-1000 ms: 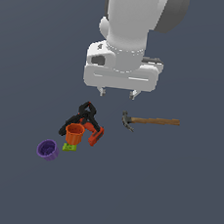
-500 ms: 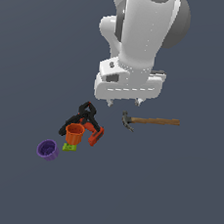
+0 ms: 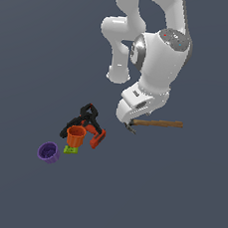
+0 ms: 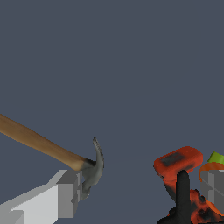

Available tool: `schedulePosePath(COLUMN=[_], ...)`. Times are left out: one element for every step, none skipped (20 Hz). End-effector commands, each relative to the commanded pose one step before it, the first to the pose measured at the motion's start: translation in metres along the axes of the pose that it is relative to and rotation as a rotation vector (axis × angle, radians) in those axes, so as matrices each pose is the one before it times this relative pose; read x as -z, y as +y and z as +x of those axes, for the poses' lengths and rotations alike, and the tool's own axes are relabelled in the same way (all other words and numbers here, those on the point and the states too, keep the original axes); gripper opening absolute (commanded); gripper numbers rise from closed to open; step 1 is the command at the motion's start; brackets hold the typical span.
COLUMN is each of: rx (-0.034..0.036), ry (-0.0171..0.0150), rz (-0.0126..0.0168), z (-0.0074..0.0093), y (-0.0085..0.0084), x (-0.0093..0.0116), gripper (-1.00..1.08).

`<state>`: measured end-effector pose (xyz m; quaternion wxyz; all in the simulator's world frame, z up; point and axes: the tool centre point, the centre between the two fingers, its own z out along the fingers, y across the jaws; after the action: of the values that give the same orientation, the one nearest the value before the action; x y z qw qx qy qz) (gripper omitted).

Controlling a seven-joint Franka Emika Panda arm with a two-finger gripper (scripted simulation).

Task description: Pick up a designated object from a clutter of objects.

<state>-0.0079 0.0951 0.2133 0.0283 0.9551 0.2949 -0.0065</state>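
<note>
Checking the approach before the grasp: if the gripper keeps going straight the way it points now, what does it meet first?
Most likely the hammer: one finger of the gripper sits right beside its head. Depth is unclear, so contact can't be confirmed.

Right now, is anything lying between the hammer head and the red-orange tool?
No. In the wrist view, only bare floor separates the hammer head from the red-orange tool.

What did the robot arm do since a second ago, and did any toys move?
The arm swung down toward the exterior view's right, bringing its end effector right to the hammer's dark head. No grasp is visible yet. The hammer, orange cup, purple cup, black clamp, red-orange tool and green block all stayed put.
</note>
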Motion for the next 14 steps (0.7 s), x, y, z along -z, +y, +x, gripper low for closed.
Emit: schedulePosePath(rx=[0.11065, 0.0437, 0.0438, 0.04388, 0.04395, 0.04401, 0.04407, 0.0441, 0.04414, 0.04379, 0.04178, 0.03953, 0.03728, 0.03501], ry=[0.00135, 0.00071, 0.00091, 0.00112, 0.00134, 0.00158, 0.00184, 0.00211, 0.00239, 0.00266, 0.00282, 0.00293, 0.003, 0.00304], rz=[-0.00248, -0.0004, -0.00013, 0.00013, 0.00039, 0.00063, 0.00087, 0.00109, 0.00131, 0.0015, 0.0016, 0.00166, 0.00169, 0.00168], z=[0.00408, 0.00206, 0.0022, 0.00234, 0.00248, 0.00264, 0.0028, 0.00296, 0.00313, 0.00327, 0.00329, 0.00327, 0.00322, 0.00315], y=[-0.01855, -0.00742, -0.00749, -0.00755, -0.0076, -0.00765, -0.0077, -0.00773, -0.00777, -0.00773, -0.00739, -0.007, -0.0066, -0.0062], x=[-0.01906, -0.0074, -0.00732, -0.00723, -0.00715, -0.00706, -0.00697, -0.00688, -0.00679, -0.00665, -0.00625, -0.00584, -0.00544, -0.00505], gripper=[1.0, 1.0, 1.0, 1.0, 1.0, 1.0, 1.0, 1.0, 1.0, 1.0, 1.0, 1.0, 1.0, 1.0])
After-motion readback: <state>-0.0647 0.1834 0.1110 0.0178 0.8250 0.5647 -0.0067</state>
